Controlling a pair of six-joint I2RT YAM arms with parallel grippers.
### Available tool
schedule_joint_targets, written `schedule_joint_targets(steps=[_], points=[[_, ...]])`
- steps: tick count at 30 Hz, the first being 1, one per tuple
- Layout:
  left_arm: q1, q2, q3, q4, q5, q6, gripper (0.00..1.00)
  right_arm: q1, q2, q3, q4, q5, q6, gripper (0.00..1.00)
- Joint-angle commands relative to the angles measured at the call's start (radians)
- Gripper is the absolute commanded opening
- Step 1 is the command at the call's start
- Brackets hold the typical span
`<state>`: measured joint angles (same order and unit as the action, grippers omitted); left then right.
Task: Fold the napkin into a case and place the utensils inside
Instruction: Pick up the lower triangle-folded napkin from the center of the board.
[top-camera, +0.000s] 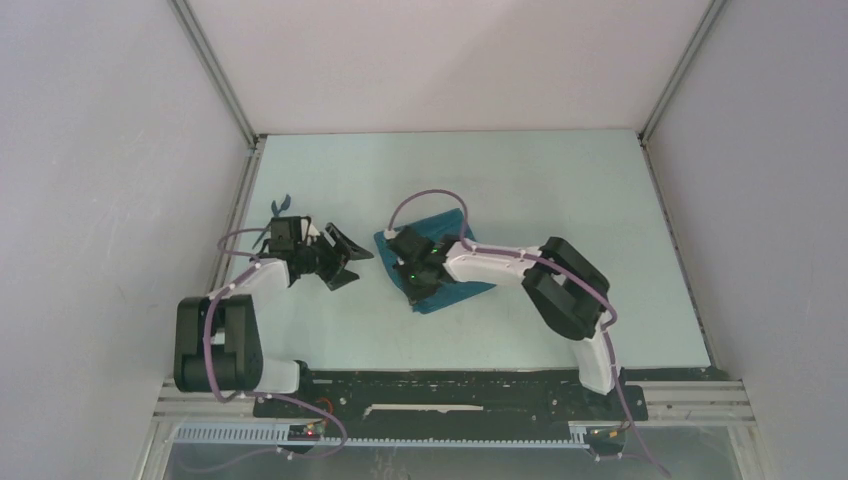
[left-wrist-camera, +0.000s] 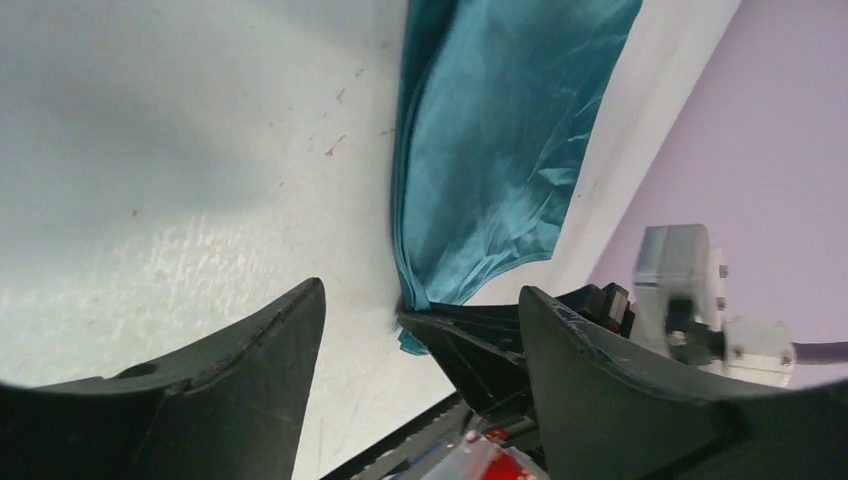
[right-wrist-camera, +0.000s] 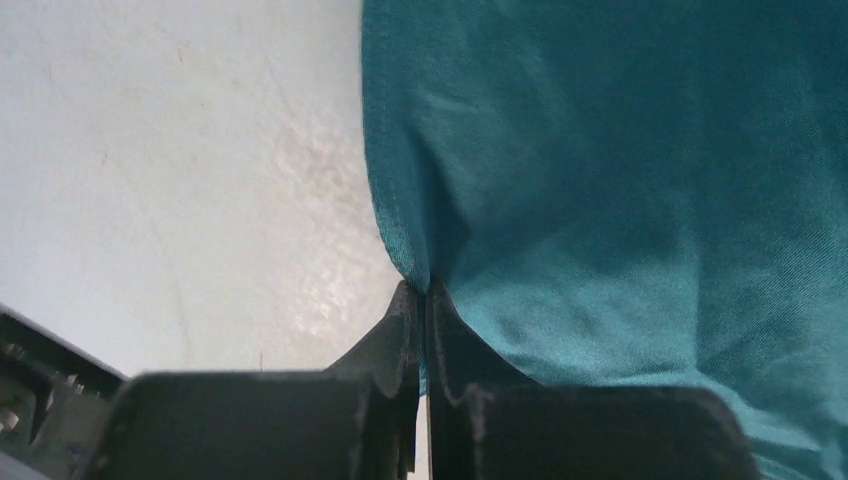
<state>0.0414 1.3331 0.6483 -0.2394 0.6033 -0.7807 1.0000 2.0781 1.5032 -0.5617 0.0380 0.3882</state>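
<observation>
The teal napkin (top-camera: 462, 292) lies folded on the pale table, left of centre. My right gripper (top-camera: 418, 288) is over its left part and shut on the napkin's edge. In the right wrist view the two jaws (right-wrist-camera: 420, 295) meet on the hem of the napkin (right-wrist-camera: 620, 200). My left gripper (top-camera: 348, 259) is open and empty just left of the napkin, not touching it. In the left wrist view its open fingers (left-wrist-camera: 250, 380) frame the napkin (left-wrist-camera: 500, 140), whose near corner is pinched by the right gripper's black fingers (left-wrist-camera: 480, 345). Blue utensils show behind the left gripper.
The blue utensils sit by the left wall behind the left gripper. The left wall rail (top-camera: 240, 215) runs close to the left arm. Bare table (top-camera: 560, 190) lies behind and right of the napkin.
</observation>
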Motion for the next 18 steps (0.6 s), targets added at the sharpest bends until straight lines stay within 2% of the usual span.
schedule_joint_targets(steps=[1, 7, 12, 18], points=[[-0.012, 0.103, -0.025, 0.23, 0.097, -0.174, 0.78, -0.108, -0.142, -0.179, 0.268, -0.318, 0.062, 0.0], [-0.056, 0.218, -0.039, 0.422, 0.061, -0.315, 0.84, -0.204, -0.215, -0.367, 0.563, -0.54, 0.211, 0.0], [-0.114, 0.335, -0.047, 0.598, 0.062, -0.428, 0.86, -0.267, -0.241, -0.493, 0.76, -0.637, 0.328, 0.0], [-0.146, 0.348, -0.037, 0.613, -0.013, -0.423, 0.86, -0.337, -0.272, -0.619, 0.898, -0.682, 0.401, 0.0]])
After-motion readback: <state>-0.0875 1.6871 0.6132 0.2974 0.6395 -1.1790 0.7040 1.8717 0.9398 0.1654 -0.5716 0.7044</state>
